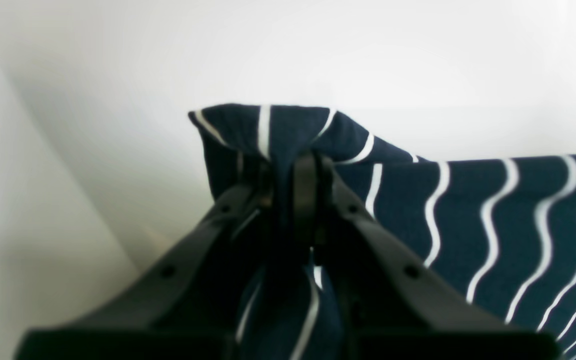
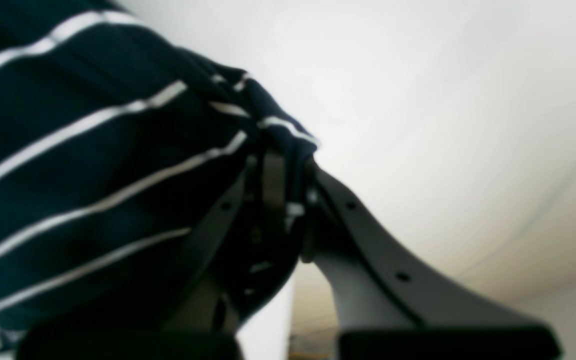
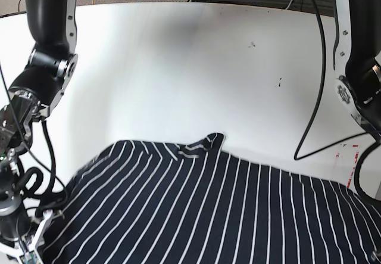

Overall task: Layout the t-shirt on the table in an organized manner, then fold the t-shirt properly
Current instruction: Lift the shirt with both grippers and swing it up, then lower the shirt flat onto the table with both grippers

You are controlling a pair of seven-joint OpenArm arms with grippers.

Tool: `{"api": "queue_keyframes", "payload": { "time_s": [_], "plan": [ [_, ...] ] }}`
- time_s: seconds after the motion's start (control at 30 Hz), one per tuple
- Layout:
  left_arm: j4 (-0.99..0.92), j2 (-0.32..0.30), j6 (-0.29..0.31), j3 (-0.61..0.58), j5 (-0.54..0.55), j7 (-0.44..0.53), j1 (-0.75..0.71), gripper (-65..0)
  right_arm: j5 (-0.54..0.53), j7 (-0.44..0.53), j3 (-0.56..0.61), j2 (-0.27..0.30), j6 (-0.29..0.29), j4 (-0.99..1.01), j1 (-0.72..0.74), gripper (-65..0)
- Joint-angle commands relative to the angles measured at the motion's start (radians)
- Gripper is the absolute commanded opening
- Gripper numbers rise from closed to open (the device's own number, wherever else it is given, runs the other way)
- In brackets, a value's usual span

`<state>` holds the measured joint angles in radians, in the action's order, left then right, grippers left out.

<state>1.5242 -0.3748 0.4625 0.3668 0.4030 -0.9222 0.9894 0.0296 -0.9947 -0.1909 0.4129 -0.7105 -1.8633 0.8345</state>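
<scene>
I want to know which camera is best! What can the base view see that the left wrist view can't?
Only the base view shows the broad spread of the t-shirt, the wide white table with its small red-and-white sticker, and both arms. Only the left wrist view shows the left end effector shut on a bunched fold of the fabric. Both show the dark t-shirt with thin white stripes.

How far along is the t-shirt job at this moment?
Early, laying-out stage. Done: nothing folded yet; the t-shirt is held up above the table, stretched between the two grippers. In hand: the left gripper and right gripper are each shut on a pinch of cloth at an edge. Left: flatten it, then make every fold.
</scene>
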Motion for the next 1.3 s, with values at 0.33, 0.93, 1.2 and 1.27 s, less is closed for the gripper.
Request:
{"api": "queue_keyframes", "payload": {
  "time_s": [0.33, 0.93, 1.2, 1.27],
  "plan": [
    [-0.015, -0.017, -0.008, -0.044, 0.003, 0.036, 0.185, -64.7, 0.02, -0.031, 0.118, 0.086, 0.012, -0.032, 0.211, -64.8],
    [0.124, -0.014, -0.005, 0.053, 0.075, 0.036, -0.323, -64.9, 0.014, -0.039, -0.201, 0.008, 0.012, -0.177, -0.387, -64.8],
    [0.195, -0.008, -0.005, 0.125, 0.078, 0.039, -0.643, -65.0, 0.017, -0.033, -0.408, -0.18, 0.012, -0.174, -0.67, -64.8],
    [0.207, 0.007, -0.003, 0.142, 0.092, 0.041, -0.728, -65.0, 0.016, -0.033, -0.45, -0.233, 0.012, -0.174, -0.731, -64.8]
  ]
}}
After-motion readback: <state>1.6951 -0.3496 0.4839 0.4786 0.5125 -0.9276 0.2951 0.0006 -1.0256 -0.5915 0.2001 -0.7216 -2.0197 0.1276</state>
